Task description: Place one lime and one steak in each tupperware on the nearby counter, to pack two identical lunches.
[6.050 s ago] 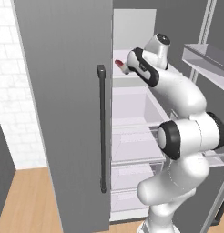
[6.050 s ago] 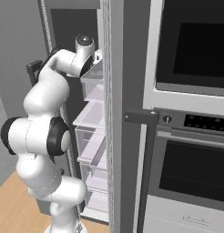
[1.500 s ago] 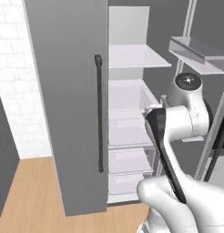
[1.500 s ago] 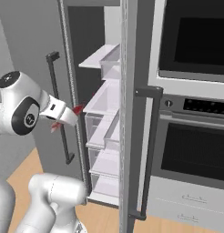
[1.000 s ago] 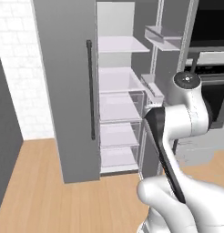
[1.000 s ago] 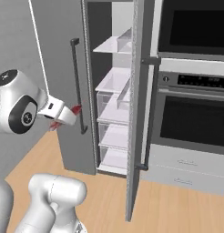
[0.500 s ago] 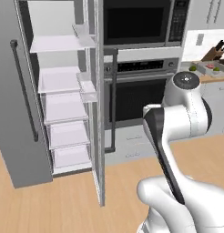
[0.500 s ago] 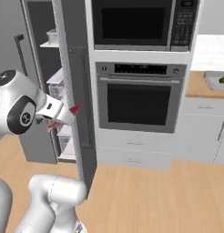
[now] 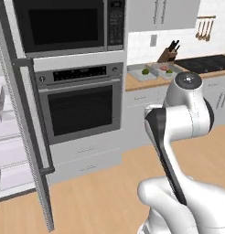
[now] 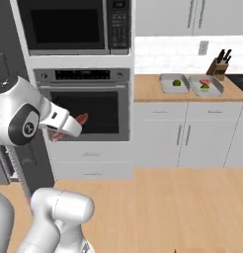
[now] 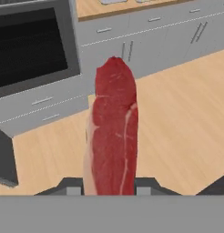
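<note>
- The gripper [image 11: 109, 186] pinches a raw red steak [image 11: 113, 132] by its lower end; in the hand view the meat stands up between the two finger tips, whose bases are cut off by the bottom of that view, so how much of the steak sits below them cannot be told.
- In the right base view the same steak [image 10: 80, 120] shows just as small red bits poking out past the white wrist, on both sides of the gripper's white finger.
- In the left base view the hand is hidden behind the robot's own bulky forearm and elbow, which cover the lower right of that view.
- The arm is folded close to its body, with the hand held at mid-height and pointing forward and down toward the wooden floor [image 10: 182, 197] in front of the oven [image 10: 89, 106].
- At the left edge of the left base view, an open fridge door [image 9: 29, 146] and part of its shelves are cut off by the frame.
- Farther off, the counter [image 10: 148, 89] carries two clear tupperware trays, side by side near its back edge.
- The left tupperware [image 10: 173, 83] holds a green lime; the right tupperware [image 10: 206, 85] holds something green and something red, too small to make out fully.
- A knife block [image 10: 218, 65] stands at the counter's back edge, just behind the right tray.
</note>
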